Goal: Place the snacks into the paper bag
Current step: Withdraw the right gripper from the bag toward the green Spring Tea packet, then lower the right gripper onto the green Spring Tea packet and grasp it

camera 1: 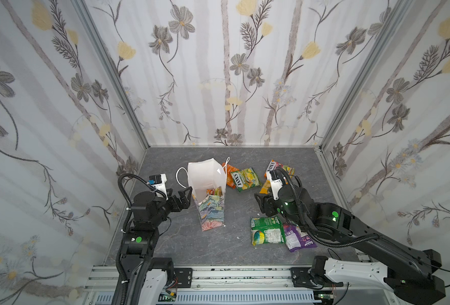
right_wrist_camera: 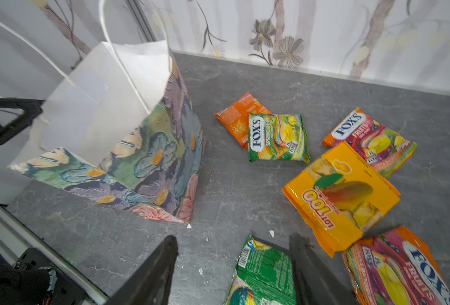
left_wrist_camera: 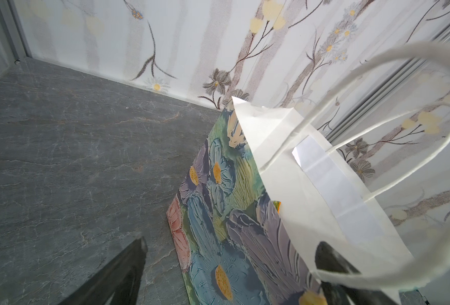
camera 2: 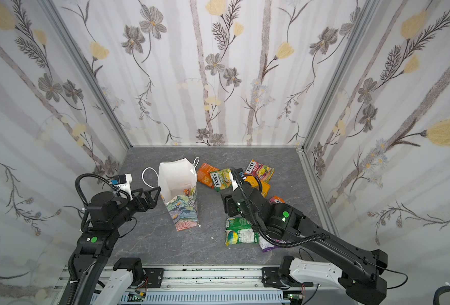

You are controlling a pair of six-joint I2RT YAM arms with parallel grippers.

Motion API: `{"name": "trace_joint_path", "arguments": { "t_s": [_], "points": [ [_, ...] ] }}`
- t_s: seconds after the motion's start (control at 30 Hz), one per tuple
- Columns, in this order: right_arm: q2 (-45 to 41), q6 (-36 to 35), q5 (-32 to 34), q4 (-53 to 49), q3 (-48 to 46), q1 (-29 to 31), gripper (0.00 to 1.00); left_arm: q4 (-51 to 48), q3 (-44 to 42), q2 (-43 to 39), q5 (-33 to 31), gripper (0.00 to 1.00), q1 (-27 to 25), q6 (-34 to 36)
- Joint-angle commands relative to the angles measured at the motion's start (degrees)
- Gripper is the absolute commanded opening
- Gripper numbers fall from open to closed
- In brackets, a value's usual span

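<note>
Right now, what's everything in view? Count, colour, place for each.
bag: 1, floral outside, white inside, standing open left of centre.
packet in the bag: at least 1, orange-yellow, mostly hidden.
orange packet: 1, orange, behind the bag's right side.
yellow-green packet: 1, overlapping the orange packet.
far pink packet: 1, pink, rear right.
near pink packet: 1, pink, beside the right arm.
mango pouch: 1, orange-yellow, between the pink packets.
green packet: 1, green, front right.
purple packet: 1, purple, beside the green one.
table: 1, grey.
left gripper: 1, black, open, astride the bag's rim.
right gripper: 1, black, open, over the green packet.
</note>
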Motion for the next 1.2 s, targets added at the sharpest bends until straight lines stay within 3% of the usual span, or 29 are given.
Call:
{"name": "trace_joint_path", "arguments": {
  "t_s": [0.0, 0.17, 0.43, 0.63, 1.17],
  "points": [
    [-0.15, 5.38, 0.38, -4.74, -1.83, -1.34, 0.74, 2.06, -0.13, 0.04, -0.03, 1.0, 0.06, 0.48],
    [2.25, 7.9, 0.15, -9.99, -3.84, -3.98, 0.79, 1.98, 0.24, 0.52, -1.85, 1.0, 0.1, 1.02],
    [7.12, 8.3, -8.39, -11.3, -10.06, -7.49, 0.82, 0.87, 0.11, 0.61, -2.44, 1.0, 0.06, 0.28],
    [8.07, 8.43, -13.55, -5.96, -16.55, -7.97, 0.83, 0.83, -0.02, -0.07, -3.78, 1.0, 0.06, 0.14],
    [6.5, 9.97, -18.65, 6.11, -29.34, -8.63, 0.8, -0.67, 0.78, 0.03, -5.5, 1.0, -0.41, 0.05]
  ]
}}
